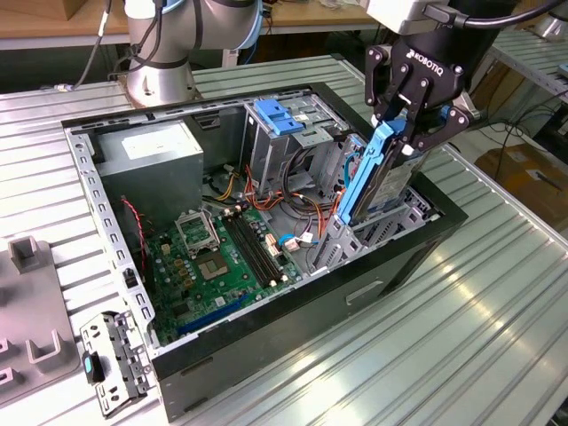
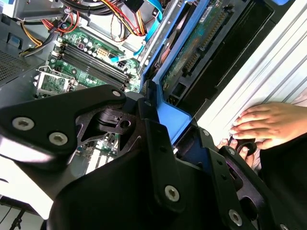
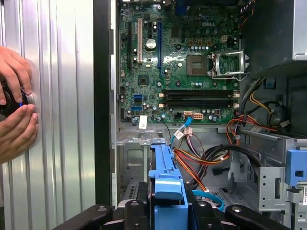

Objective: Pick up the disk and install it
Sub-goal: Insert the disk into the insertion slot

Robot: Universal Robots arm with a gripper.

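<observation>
My gripper is opening around the disk, a silver-grey drive in a blue plastic carrier. The disk stands on edge, tilted, with its lower end down inside the grey metal bay at the open computer case's corner on the exterior view's right. In the first wrist view the carrier's blue end sits between the black fingers, above the bay's floor. In the second wrist view the disk's green circuit side faces the black case wall, framed by the blue carrier.
The open black case lies on a ribbed metal table. Inside it are a green motherboard, orange and red cables, a power supply and a blue bracket on another bay. A person's hands rest on the table beside the case.
</observation>
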